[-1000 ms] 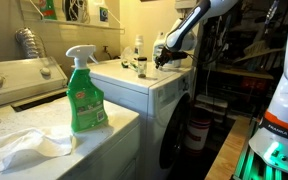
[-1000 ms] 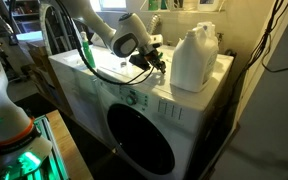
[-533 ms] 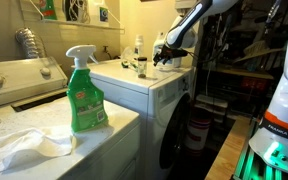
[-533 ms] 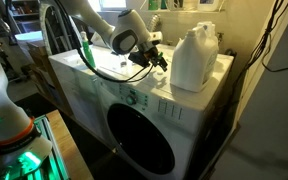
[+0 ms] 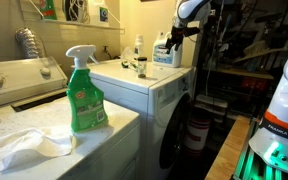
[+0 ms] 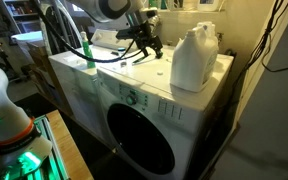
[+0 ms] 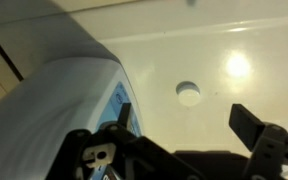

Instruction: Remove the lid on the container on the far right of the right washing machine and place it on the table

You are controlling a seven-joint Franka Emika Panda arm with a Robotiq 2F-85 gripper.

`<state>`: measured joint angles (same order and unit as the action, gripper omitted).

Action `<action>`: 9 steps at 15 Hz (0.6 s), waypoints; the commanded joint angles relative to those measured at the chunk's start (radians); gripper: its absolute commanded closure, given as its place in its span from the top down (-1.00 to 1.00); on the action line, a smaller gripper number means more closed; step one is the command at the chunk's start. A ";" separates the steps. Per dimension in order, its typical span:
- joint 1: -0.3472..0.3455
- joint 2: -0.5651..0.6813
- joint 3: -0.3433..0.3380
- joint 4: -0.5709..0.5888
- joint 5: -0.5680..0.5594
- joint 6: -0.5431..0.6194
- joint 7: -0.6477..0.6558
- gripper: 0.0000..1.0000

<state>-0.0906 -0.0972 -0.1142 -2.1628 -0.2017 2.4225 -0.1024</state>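
Gripper (image 7: pixel 184 112) hovers over right washing machine (image 6: pixel 134 75) surface, jaws wide apart, empty; container (image 6: pixel 192 60) just beside.

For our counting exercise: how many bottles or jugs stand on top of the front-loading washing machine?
2: the big detergent jug at one end, and a slim white bottle toward the back. More may be hidden behind the arm.

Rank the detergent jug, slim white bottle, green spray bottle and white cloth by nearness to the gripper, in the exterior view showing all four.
From the gripper, in an exterior view:
1. detergent jug, just beside it.
2. slim white bottle, off to the jug's side.
3. green spray bottle, in the foreground.
4. white cloth, in the bottom corner.
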 commanded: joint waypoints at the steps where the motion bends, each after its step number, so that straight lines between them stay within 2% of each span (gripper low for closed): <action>1: -0.001 -0.129 0.004 -0.001 -0.004 -0.232 -0.102 1.00; 4: 0.010 -0.195 -0.005 0.033 0.038 -0.408 -0.189 1.00; 9: 0.017 -0.267 -0.019 0.055 0.054 -0.531 -0.267 1.00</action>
<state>-0.0872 -0.3227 -0.1117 -2.1048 -0.1744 1.9475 -0.3087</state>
